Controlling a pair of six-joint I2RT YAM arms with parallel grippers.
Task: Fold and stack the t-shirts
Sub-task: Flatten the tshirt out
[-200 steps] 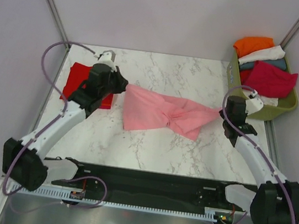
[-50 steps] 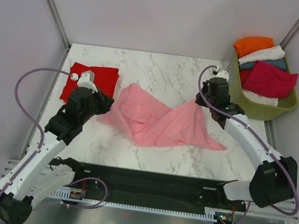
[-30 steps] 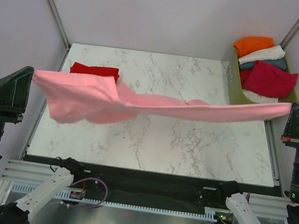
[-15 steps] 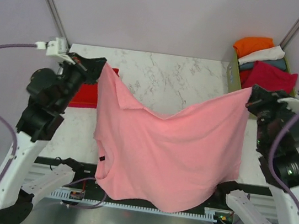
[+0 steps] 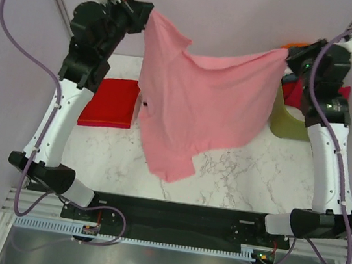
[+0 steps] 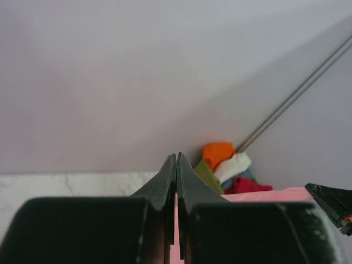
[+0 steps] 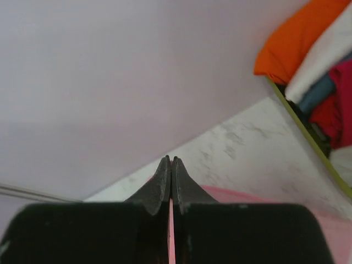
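The pale pink t-shirt point(image 5: 200, 102) hangs spread out in the air above the worktop point(image 5: 241, 180). The left pincer point(image 5: 147, 16) is closed on one top corner of it and the right pincer point(image 5: 289, 56) on the other. A folded red t-shirt point(image 5: 109, 101) lies at the left edge, and other t-shirts point(image 7: 297, 38) fill the olive basket point(image 5: 289, 121) at the far right corner.

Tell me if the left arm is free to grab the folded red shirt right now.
Probably not: the left hand is shut on the raised pink shirt, though the red shirt lies uncovered on the table below.
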